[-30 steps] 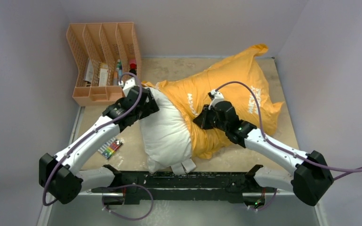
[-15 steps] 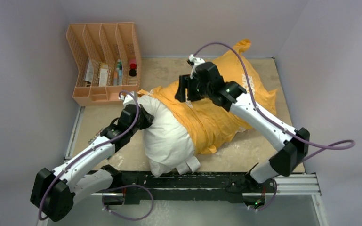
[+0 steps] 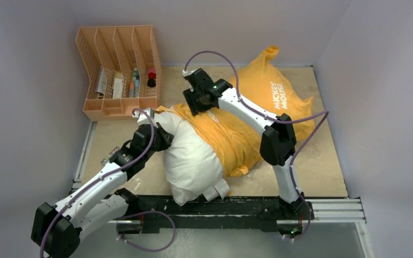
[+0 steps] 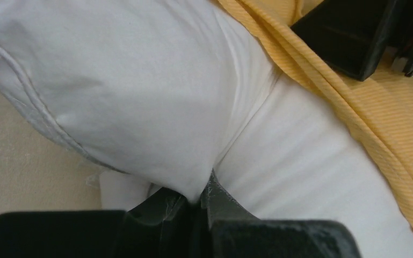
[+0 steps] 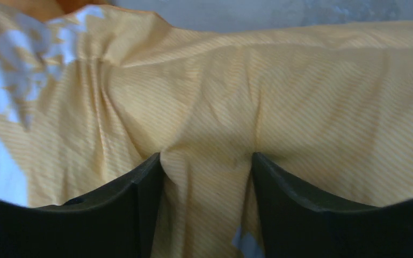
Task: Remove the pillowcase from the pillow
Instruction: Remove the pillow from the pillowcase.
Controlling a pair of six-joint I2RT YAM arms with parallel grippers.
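The white pillow [image 3: 193,158] lies mid-table, its near half bare. The orange-yellow pillowcase [image 3: 258,107] with white lettering covers the far half and is spread out at the back right. My left gripper [image 3: 154,128] sits at the pillow's far-left corner. In the left wrist view it [image 4: 204,196] is shut on a pinch of white pillow [image 4: 139,91] fabric, with the pillowcase [image 4: 376,123] edge just beyond. My right gripper [image 3: 192,105] presses down on the pillowcase's rim near that corner. In the right wrist view its jaws [image 5: 207,161] stand apart, with a ridge of pillowcase [image 5: 301,97] rising between them.
An orange file organiser [image 3: 118,70] holding pens and small items stands at the back left, close to both grippers. A small multicoloured item [image 3: 107,156] lies half under the left arm. Grey walls close in on three sides. The black base rail [image 3: 215,207] runs along the near edge.
The right gripper moved off the pillowcase's middle and swung toward the back and a little left to its rim, jaws now apart. The left gripper shut on the pillow corner and drew back slightly.
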